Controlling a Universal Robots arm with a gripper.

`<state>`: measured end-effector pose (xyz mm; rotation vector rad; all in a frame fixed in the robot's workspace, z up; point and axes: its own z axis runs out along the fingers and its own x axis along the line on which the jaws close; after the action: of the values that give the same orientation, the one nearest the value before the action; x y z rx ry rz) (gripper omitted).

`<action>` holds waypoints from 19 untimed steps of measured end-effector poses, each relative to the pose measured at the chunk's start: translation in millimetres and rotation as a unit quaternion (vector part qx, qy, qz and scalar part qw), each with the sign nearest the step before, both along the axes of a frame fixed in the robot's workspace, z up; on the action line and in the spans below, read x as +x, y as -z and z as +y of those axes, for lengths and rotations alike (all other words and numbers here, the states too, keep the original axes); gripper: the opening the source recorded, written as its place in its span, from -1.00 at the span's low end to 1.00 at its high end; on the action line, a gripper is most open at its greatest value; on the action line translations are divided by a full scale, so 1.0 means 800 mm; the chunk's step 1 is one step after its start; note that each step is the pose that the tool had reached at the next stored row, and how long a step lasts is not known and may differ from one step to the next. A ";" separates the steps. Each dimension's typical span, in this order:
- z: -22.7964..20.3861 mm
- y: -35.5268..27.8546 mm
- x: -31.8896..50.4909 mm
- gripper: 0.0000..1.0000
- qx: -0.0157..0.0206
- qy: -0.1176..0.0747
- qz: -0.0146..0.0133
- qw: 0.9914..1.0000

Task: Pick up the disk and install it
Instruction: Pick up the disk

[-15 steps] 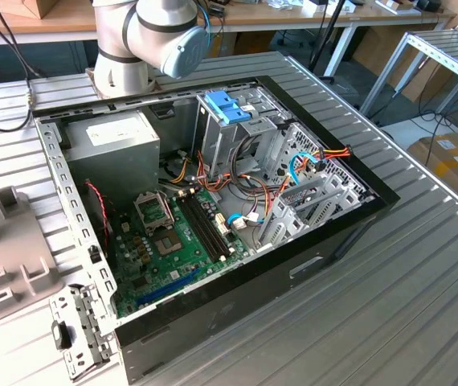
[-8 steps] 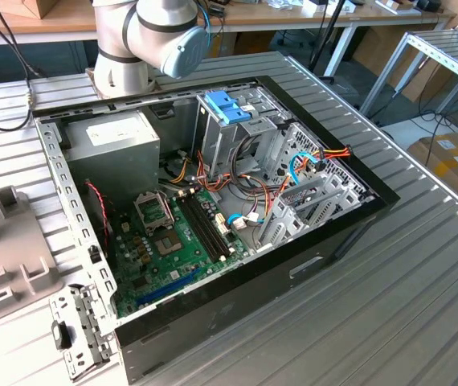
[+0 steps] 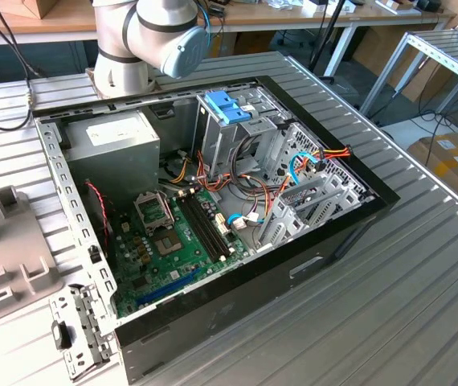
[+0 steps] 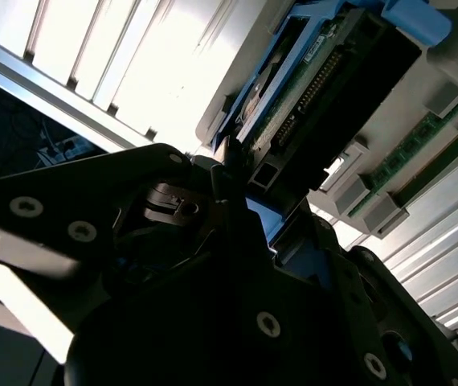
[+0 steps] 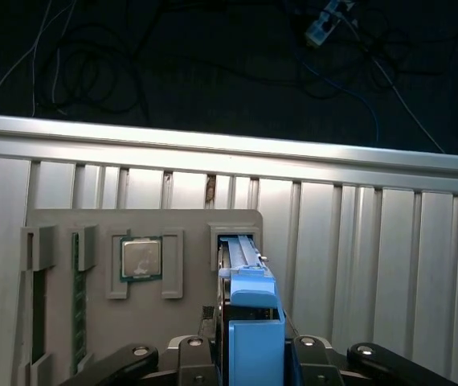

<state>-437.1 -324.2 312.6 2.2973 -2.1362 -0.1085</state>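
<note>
My gripper [image 5: 249, 358] sits astride the disk [image 5: 254, 314], which stands on edge in a slot of the grey tray [image 5: 189, 233] straight ahead of me. I cannot tell whether I am clamped on it. A chip [image 5: 141, 259] lies in the tray near my side.

Ribbed metal tbl [image 3: 422, 273], wood bench [image 3: 277, 18] behind

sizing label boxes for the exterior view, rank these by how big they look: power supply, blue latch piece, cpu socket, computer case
1. computer case
2. power supply
3. blue latch piece and cpu socket: they look about alike, so not ranked
</note>
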 end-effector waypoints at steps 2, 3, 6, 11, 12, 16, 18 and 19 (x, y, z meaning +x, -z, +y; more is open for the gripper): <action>0.0000 -0.0027 0.000 -0.26 0.000 0.000 0.000 1.000; 0.0000 -0.0040 0.000 -0.26 0.000 0.000 0.000 1.000; 0.0000 -0.0070 0.000 -0.26 0.001 0.000 0.000 1.000; 0.0001 -0.0133 0.000 -0.26 0.003 0.000 0.000 1.000; 0.0000 -0.0147 0.000 -0.26 0.003 0.000 0.000 1.000; 0.0001 -0.0188 0.000 -0.26 0.005 0.000 0.000 1.000; 0.0000 -0.0211 0.000 -0.26 0.006 0.000 0.000 1.000; 0.0000 -0.0227 0.000 -0.26 0.007 0.000 0.000 1.000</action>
<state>-437.1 -324.1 330.8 2.3049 -2.1424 -0.1238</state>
